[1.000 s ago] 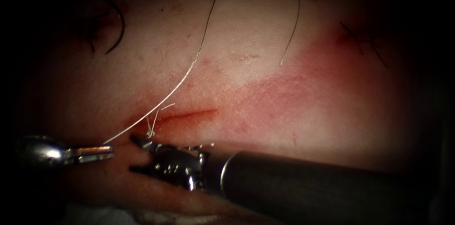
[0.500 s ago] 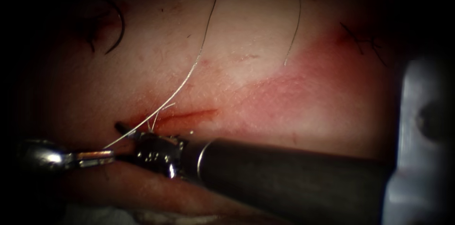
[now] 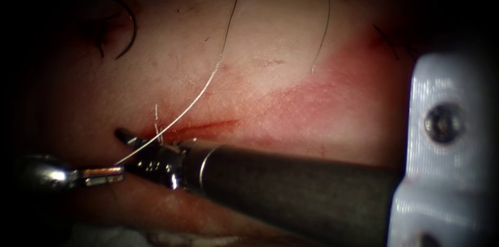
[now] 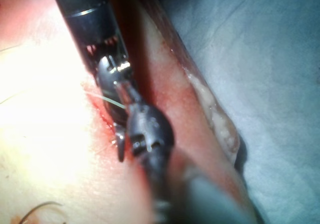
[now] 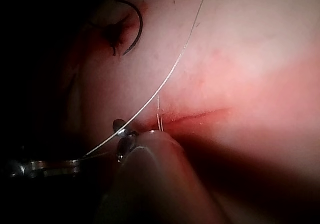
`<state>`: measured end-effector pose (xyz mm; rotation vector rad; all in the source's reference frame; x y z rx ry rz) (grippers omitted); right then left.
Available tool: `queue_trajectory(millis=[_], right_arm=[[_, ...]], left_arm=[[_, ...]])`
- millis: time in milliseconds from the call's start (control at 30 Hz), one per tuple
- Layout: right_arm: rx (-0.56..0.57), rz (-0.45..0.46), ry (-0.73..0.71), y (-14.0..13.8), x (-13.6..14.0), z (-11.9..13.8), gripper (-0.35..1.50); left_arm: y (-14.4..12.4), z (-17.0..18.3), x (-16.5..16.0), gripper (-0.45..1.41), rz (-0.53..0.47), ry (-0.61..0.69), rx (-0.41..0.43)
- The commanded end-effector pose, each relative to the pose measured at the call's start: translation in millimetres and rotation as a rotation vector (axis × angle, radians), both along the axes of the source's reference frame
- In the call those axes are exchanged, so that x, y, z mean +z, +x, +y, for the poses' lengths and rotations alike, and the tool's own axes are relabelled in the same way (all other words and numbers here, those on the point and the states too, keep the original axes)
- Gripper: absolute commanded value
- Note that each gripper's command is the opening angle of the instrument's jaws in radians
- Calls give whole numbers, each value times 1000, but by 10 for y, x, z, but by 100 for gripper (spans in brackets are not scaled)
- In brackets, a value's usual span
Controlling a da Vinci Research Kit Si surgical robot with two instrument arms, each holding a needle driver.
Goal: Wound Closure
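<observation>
Your left tool is clamped on the thread, low at the cut's left end. Your right tool sits just beside it at the knot, jaws apart around the strand, gripping nothing. Thread runs taut up-right across the tissue. Needle lies loose far upper left, dark curve, unheld.

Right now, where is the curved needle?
In the endoscope view the needle lies on the tissue at upper left, far from the cut; neither tool holds it.
</observation>
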<state>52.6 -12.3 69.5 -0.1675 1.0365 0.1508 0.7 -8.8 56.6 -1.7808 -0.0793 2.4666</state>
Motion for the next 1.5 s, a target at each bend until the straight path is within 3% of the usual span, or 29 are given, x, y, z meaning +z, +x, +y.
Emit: queue_trajectory(millis=[33,67,100,133,233,600,633,700,733,800,900,967,1033,1300,1333,1367,1400,1500], right_arm=[[-6,0,6,6,4,-6,115],[-31,7,18,6,5,-6,46],[-41,16,19,6,4,-7,-4],[-52,20,14,6,3,-8,-35],[-94,46,16,9,0,-11,-35],[-147,-45,-37,-4,-3,-16,-35],[-150,-45,-40,-9,-3,-20,-30],[-89,-69,-73,-13,-4,-23,71],[4,-53,-62,-22,-6,-29,148],[-41,-26,-34,-42,-12,-42,148],[-39,-27,-31,-54,-16,-47,148],[-27,-38,-29,-82,-22,-57,148],[-23,-40,-25,-94,-24,-60,148],[-20,-44,-15,-155,-38,-85,148],[-12,-49,-13,-161,-39,-86,148],[-8,-54,-14,-166,-39,-86,148],[10,-68,-13,-174,-38,-85,148],[16,-67,-3,-177,-36,-82,148]], left_arm=[[-5,-6,7,-45,-2,3,2],[-5,-7,6,-45,-2,3,2],[-5,-7,6,-45,-2,3,2],[-5,-7,6,-45,-2,3,2],[-6,-7,7,-45,-1,3,1],[1,-8,6,-45,-12,3,10],[6,-8,4,-45,-15,4,10],[10,-7,2,-45,-15,4,7],[16,-5,0,-45,-15,5,5],[22,-1,-4,-45,-14,7,-3],[24,2,-5,-45,-15,8,-10],[25,5,-7,-45,-18,11,-12],[25,4,-8,-45,-17,11,-12],[20,-16,1,-45,-9,-7,-18],[18,-18,4,-5,-11,-9,-16],[15,-20,6,54,-11,0,-20],[5,-22,8,125,-10,69,-57],[-1,-24,6,125,-15,89,-57]])
